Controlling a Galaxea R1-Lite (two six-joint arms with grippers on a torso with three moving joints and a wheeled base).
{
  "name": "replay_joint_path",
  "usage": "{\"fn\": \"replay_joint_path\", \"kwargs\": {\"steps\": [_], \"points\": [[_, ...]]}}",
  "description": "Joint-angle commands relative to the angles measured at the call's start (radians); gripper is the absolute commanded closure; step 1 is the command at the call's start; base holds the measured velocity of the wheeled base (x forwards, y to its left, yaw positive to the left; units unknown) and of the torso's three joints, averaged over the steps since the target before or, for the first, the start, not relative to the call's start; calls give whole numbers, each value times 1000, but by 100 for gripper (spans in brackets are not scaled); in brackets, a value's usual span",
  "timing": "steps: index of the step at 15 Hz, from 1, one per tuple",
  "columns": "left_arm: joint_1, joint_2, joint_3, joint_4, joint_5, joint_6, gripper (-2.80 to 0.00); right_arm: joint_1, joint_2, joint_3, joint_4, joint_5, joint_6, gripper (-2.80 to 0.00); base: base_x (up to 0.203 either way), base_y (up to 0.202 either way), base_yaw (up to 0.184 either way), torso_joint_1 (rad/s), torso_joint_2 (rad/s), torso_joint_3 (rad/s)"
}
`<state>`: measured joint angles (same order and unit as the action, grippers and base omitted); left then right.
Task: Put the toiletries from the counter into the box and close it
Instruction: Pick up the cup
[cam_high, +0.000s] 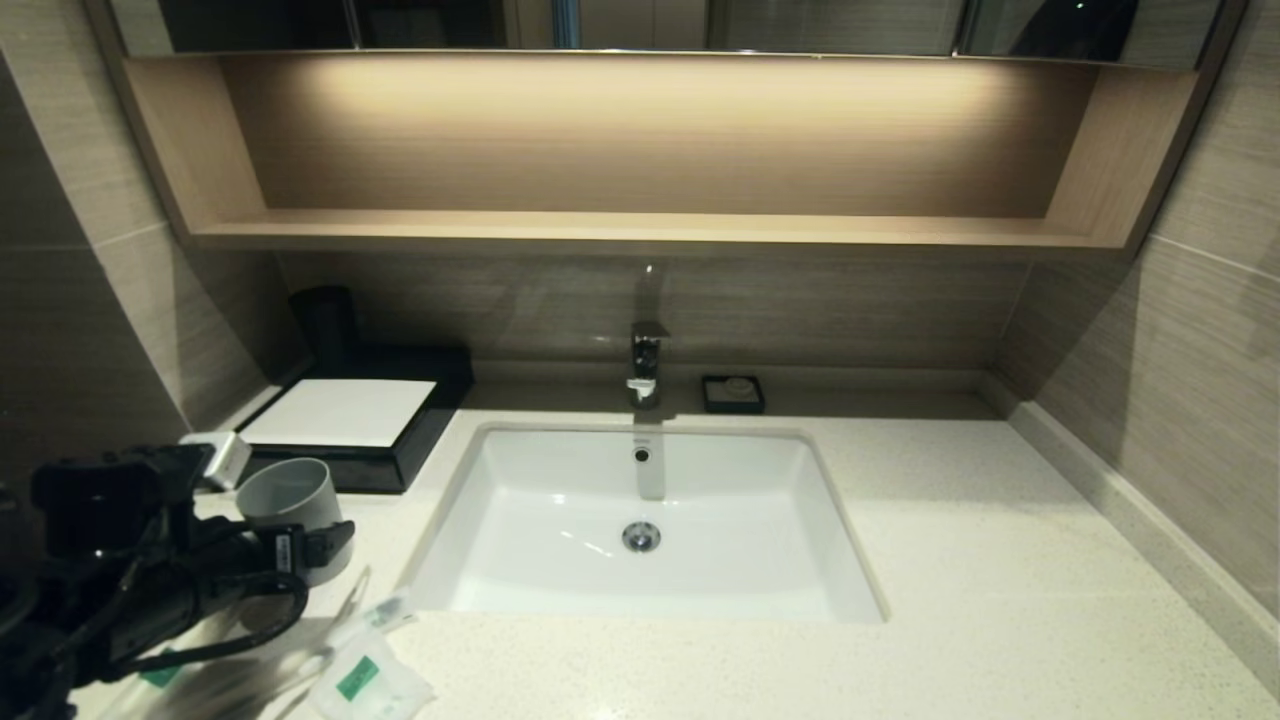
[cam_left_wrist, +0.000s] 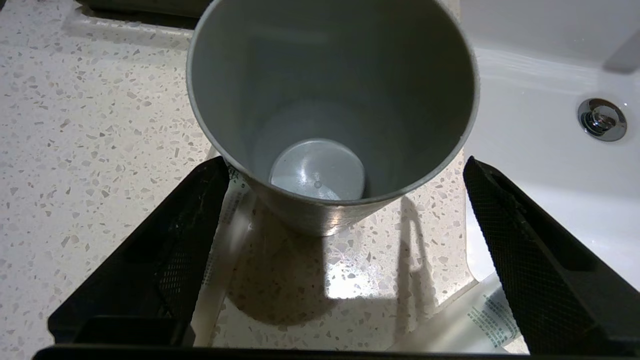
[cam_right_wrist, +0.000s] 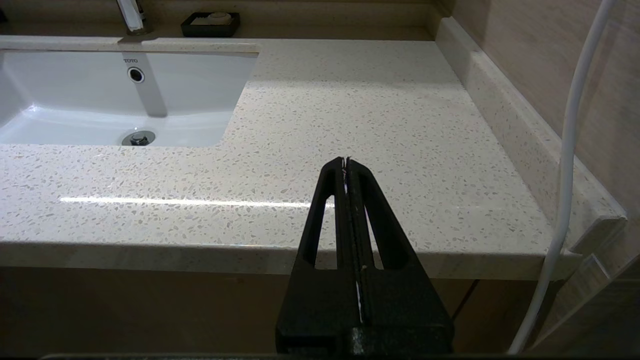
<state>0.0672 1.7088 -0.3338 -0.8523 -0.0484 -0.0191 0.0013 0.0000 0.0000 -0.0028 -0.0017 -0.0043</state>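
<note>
At the near left edge of the speckled counter (cam_high: 950, 560), a white sachet (cam_high: 368, 682) with a green label lies beside clear-wrapped sticks (cam_high: 372, 612). Just above them the left pincer (cam_left_wrist: 345, 250) hangs spread wide, its tips on either side of a grey cup (cam_left_wrist: 332, 100) without touching it. Farther back stands the black box (cam_high: 355, 425), closed. The right pincer (cam_right_wrist: 346, 162) hovers pressed together, empty, at the counter's front right edge.

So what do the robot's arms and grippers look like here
Both are black. The left gripper has two wedge-shaped fingers with cross-hatched textured pads. On the left arm, looped black cables and a small white block show. The right gripper has slim tapering fingers with triangular cut-outs; a white cable runs beside it.
</note>
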Motion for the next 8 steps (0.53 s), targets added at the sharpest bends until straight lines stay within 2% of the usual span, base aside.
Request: {"fn": "replay_joint_path", "kwargs": {"steps": [1, 8], "points": [[0, 11, 4, -11, -1, 0, -280, 0, 0, 1, 0, 0, -1, 0, 0, 0, 0, 0, 0, 0], [0, 47, 11, -79, 1, 0, -280, 0, 0, 0, 0, 0, -1, 0, 0, 0, 0, 0, 0, 0]]}}
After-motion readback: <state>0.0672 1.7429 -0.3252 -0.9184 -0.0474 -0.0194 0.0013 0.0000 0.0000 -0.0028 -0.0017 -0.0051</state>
